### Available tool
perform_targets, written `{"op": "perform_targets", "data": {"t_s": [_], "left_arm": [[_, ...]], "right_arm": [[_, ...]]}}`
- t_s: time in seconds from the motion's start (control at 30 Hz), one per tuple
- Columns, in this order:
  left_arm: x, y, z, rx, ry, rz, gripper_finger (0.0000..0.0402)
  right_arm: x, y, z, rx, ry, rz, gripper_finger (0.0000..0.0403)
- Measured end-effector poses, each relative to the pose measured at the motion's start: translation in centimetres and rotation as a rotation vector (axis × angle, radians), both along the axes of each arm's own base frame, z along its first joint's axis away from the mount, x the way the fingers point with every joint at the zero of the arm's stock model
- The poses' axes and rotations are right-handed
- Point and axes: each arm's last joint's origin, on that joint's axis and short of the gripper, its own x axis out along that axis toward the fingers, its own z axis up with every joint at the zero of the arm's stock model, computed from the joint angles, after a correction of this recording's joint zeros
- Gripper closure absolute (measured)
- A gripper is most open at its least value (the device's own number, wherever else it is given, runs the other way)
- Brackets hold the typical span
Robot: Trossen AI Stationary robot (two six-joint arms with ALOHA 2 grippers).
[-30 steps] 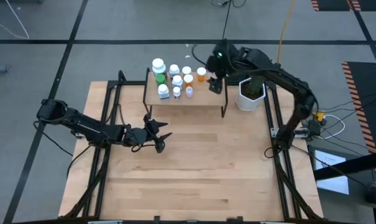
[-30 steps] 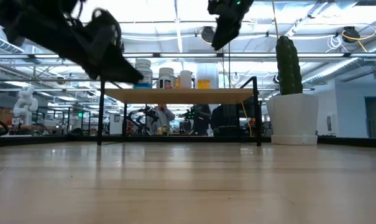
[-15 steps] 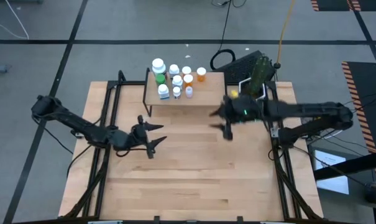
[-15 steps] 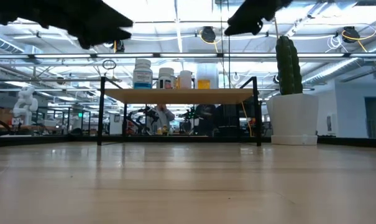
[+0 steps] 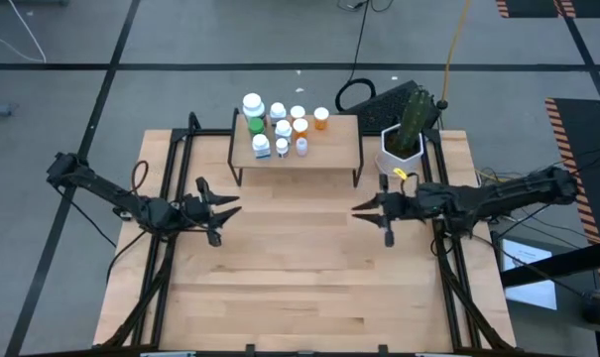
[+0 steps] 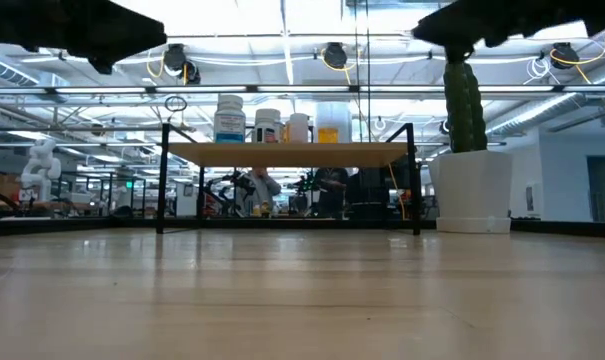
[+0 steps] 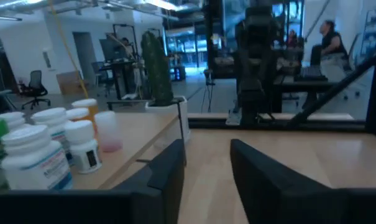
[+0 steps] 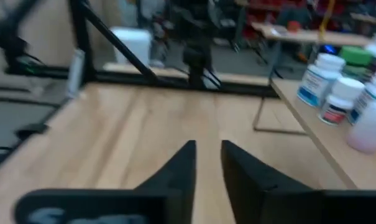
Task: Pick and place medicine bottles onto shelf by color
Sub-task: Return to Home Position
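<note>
From above, the right pincer has drawn back from the right end of the shelf, where it was a second ago. It now hangs over the worktop near the cactus pot. The left pincer has also moved away, toward the left side. The bottles stand in a group on the left and middle of the shelf – none has moved, and I see none on the worktop.

In the low view the shelf carries the bottles; both arms are only dark shapes at the upper edge.

The left wrist view shows its fingers apart and empty, with the bottles just beside.

In the right wrist view the fingers stand a little apart, also empty (bottles farther off).

I judge the placing is finished – the arms are going home.
</note>
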Motion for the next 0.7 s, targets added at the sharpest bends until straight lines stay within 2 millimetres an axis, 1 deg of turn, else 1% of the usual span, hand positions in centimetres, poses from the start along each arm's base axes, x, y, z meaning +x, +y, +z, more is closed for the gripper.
{"op": "perform_targets", "data": {"t_s": [0.13,0.2,0.33,0.5,0.57,0.7], "left_arm": [[-0.9,0.9,-0.3,0.009,-0.009,0.002,0.0305],[-1.3,1.2,-0.3,0.012,0.001,-0.005,0.0322],[-2.2,1.6,-0.2,0.012,0.014,-0.017,0.0355],[-3.2,2.1,-0.1,0.009,0.015,-0.012,0.0393],[-3.6,2.2,-0.1,0.005,0.012,-0.010,0.0397],[-4.1,2.4,-0.3,0.002,0.028,-0.010,0.0384]], "right_arm": [[-2.1,-0.4,-0.7,0.025,-0.117,0.041,0.0385],[-3.1,-0.6,-1.2,0.032,-0.138,0.040,0.0398],[-4.6,-0.9,-1.8,0.049,-0.184,0.025,0.0396],[-5.8,-1.1,-2.8,0.053,-0.204,0.035,0.0402],[-6.2,-1.2,-3.3,0.066,-0.214,0.035,0.0402],[-6.5,-1.2,-4.2,0.112,-0.247,0.048,0.0402]]}}
